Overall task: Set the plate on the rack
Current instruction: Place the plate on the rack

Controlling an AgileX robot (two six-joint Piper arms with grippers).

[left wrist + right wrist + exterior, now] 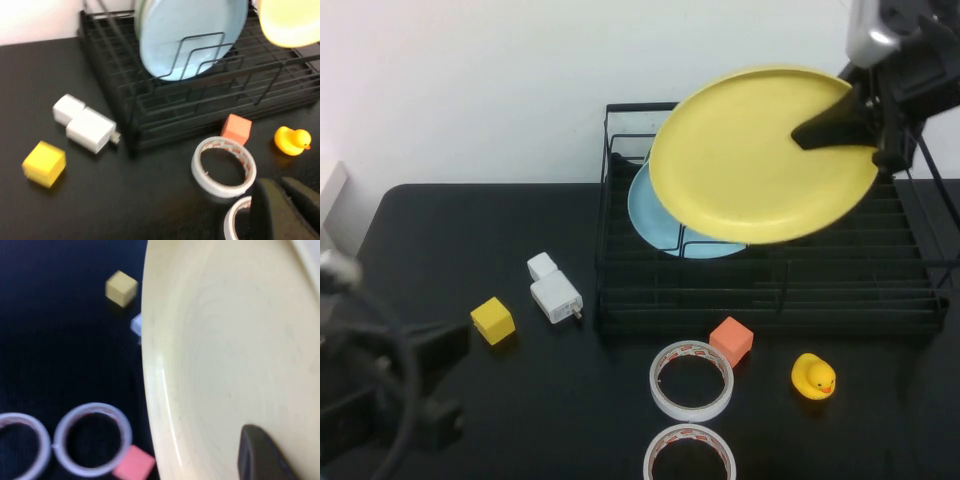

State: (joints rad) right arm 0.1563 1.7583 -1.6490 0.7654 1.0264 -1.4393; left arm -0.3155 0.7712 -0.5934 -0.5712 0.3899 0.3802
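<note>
The yellow plate (pixel 750 160) hangs tilted in the air above the black wire rack (pixel 770 295), over its back middle. My right gripper (pixel 805 133) is shut on the plate's right rim, with one dark finger lying across its top face. The right wrist view is mostly filled by the plate (pixel 230 355), with one fingertip (pixel 257 452) on it. A light blue plate (pixel 655 215) stands in the rack's left slots. My left gripper (pixel 445 385) is shut and empty, high above the table's front left. The left wrist view shows the rack (pixel 125 100) and the plate's edge (pixel 287 22).
Two white tape rolls (pixel 691 380) (pixel 689 455), an orange cube (pixel 731 340) and a yellow rubber duck (pixel 814 377) lie in front of the rack. A yellow cube (pixel 492 320) and white adapters (pixel 553 290) lie to its left.
</note>
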